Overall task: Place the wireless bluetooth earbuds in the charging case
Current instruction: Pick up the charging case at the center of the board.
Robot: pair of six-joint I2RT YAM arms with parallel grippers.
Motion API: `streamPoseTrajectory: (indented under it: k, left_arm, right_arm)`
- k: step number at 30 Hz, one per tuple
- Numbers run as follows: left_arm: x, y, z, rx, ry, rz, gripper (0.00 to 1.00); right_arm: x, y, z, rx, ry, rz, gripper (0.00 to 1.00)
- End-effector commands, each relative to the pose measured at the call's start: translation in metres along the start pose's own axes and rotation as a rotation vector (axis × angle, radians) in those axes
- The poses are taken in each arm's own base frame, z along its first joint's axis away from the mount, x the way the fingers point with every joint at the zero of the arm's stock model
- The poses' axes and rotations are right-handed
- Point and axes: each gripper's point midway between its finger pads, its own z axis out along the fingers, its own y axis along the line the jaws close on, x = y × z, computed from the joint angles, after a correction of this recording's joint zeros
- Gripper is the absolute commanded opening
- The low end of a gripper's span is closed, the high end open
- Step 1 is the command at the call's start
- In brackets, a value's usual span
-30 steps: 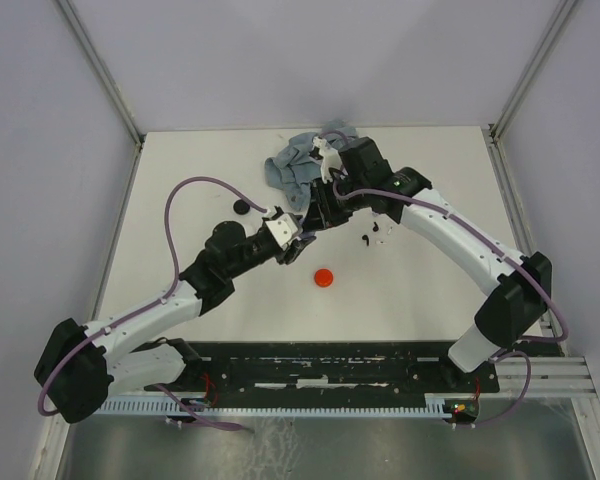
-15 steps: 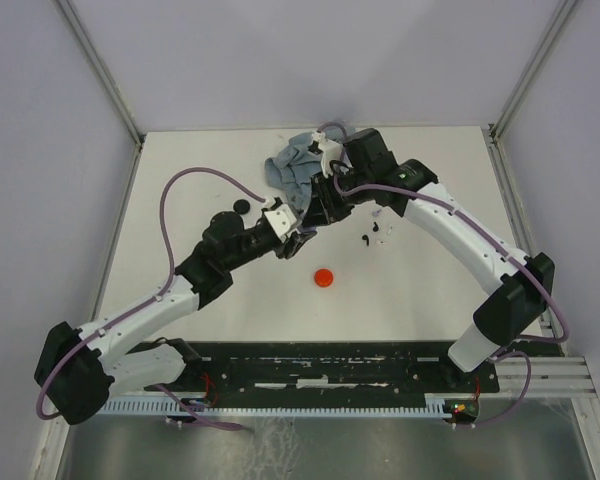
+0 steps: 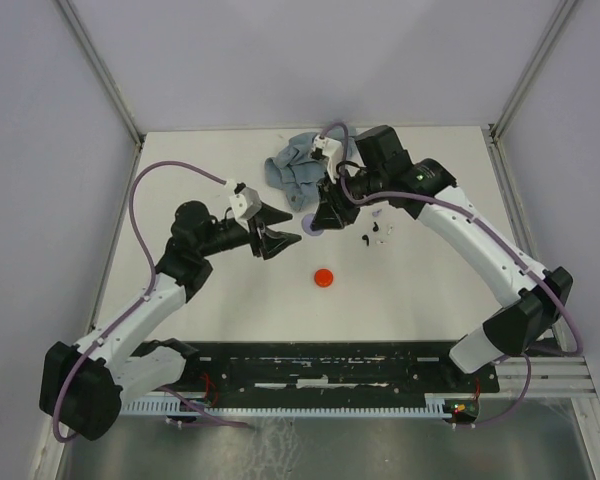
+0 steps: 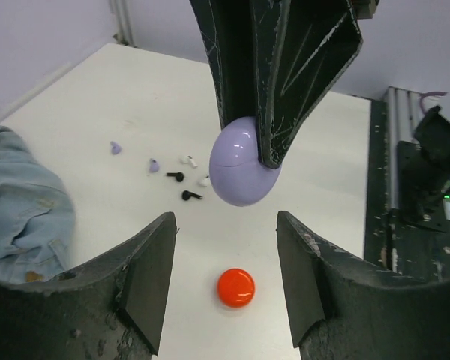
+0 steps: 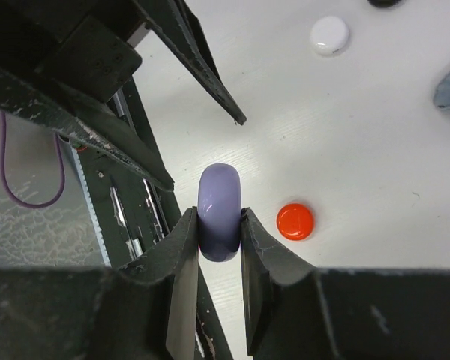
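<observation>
Underneath it all, the white table [image 3: 430, 290], with both arms reaching in over its middle. At the far edge, a crumpled blue-grey cloth [image 3: 292, 168], well apart from the work and probably just clutter. Above the middle, pinched edge-on between the fingers of the right gripper [image 5: 220, 225], the lilac charging case [image 4: 244, 161]: lifted off the surface, hanging below the fingers with its rounded belly turned toward the other arm. Looks closed, judging by a thin seam across the shell and no hollows on show. Probably held up this way to offer the free half to a second tool rather than to fill it yet. Facing it from near by, the left gripper [image 4: 225, 225], spread wide and carrying nothing, level with the case but not touching it. Seems lined up to catch the lid and prise it open, though impossible to say for certain. Directly below the case, a red disc [image 4: 235, 287] flat on the table; farther off in the right wrist view, a white disc [image 5: 330, 34]; neither wanted for the filling. Smallest of all, the earbuds [image 4: 175, 177]: lilac, white and black bits scattered loose on the table to the right of cloth and case, none picked up, none inside. Fiddly at that size, so likely better to open first and collect after.
</observation>
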Motion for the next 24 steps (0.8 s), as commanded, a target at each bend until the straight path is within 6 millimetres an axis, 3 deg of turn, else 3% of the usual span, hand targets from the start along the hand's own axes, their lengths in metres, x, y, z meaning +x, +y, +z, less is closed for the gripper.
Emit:
streamPoseTrajectory:
  k: [1, 12, 24]
  left_arm:
    - [-0.018, -0.03, -0.006, 0.199, -0.077, -0.077, 0.63]
    - [-0.036, -0.043, 0.0, 0.344, -0.115, -0.155, 0.56]
    - [-0.037, -0.048, 0.004, 0.378, -0.127, -0.201, 0.47]
  right_arm:
    - [-0.024, 0.024, -0.02, -0.087, -0.101, -0.163, 0.02]
    - [-0.023, 0.047, -0.024, -0.22, -0.188, -0.37, 0.02]
    - [-0.025, 0.044, -0.023, -0.209, -0.213, -0.446, 0.02]
